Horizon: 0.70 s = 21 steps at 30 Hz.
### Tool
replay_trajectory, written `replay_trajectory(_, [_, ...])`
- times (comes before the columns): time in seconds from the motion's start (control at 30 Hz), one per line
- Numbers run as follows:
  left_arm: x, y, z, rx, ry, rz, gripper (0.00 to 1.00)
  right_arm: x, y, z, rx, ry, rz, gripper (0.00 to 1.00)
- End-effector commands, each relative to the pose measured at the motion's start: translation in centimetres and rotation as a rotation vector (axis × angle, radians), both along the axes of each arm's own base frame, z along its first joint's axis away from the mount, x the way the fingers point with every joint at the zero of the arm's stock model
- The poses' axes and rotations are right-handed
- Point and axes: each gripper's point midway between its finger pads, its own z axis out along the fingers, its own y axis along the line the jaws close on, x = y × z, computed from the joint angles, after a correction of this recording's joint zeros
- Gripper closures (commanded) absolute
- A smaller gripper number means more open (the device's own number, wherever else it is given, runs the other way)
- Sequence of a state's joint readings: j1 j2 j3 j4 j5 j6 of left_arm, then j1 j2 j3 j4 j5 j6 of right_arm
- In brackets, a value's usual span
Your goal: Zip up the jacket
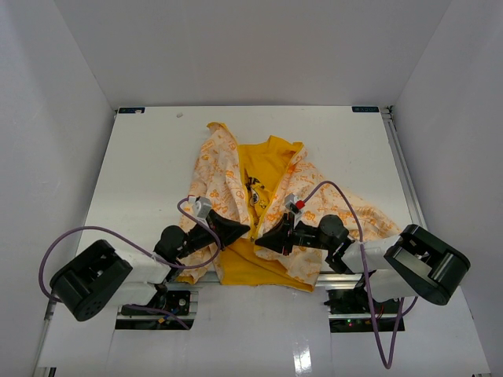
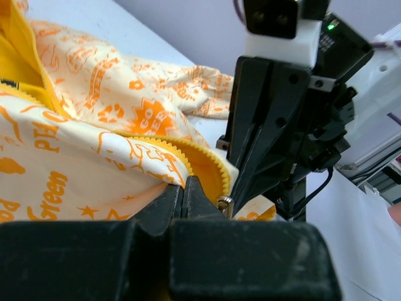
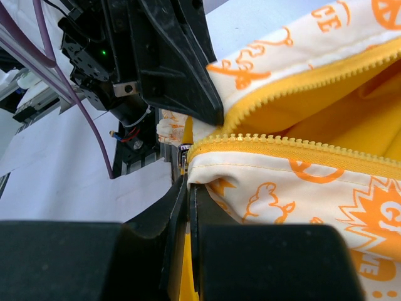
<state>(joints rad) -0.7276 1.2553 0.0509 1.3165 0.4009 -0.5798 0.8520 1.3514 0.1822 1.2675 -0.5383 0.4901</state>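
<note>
Top view's no help: the near hem of the jacket [image 1: 236, 177] sits under the left gripper [image 1: 244, 229] and right gripper [image 1: 259, 243], and the zipper ends there are too small to make out. In the left wrist view a tiny metal bit [image 2: 224, 202] peeks out beside the fingers [image 2: 203, 204], mostly hidden. Both wrist views cut the jacket off at the edges.

The cream, orange-printed jacket [image 1: 224, 177] lies unzipped, yellow inside showing.

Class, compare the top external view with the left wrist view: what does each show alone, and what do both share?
Top external only: the whole jacket lying open on the table. Left wrist only: the yellow zipper teeth close up, with a small metal piece at their lower end. Both: the right gripper at the jacket's front edge.
</note>
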Motion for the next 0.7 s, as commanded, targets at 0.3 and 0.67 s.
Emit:
replay_trajectory(0.3, [-2.8, 3.1, 11.7, -0.353, -0.424, 0.028, 1.0, -0.1, 1.1, 3.4, 0.098, -0.06, 0.044, 0.92])
replay_trajectory(0.67, [-3.0, 3.6, 12.6, -0.369, -0.469, 0.052, 1.0, -0.4, 1.2, 3.3, 0.102, -0.035, 0.057, 0.92])
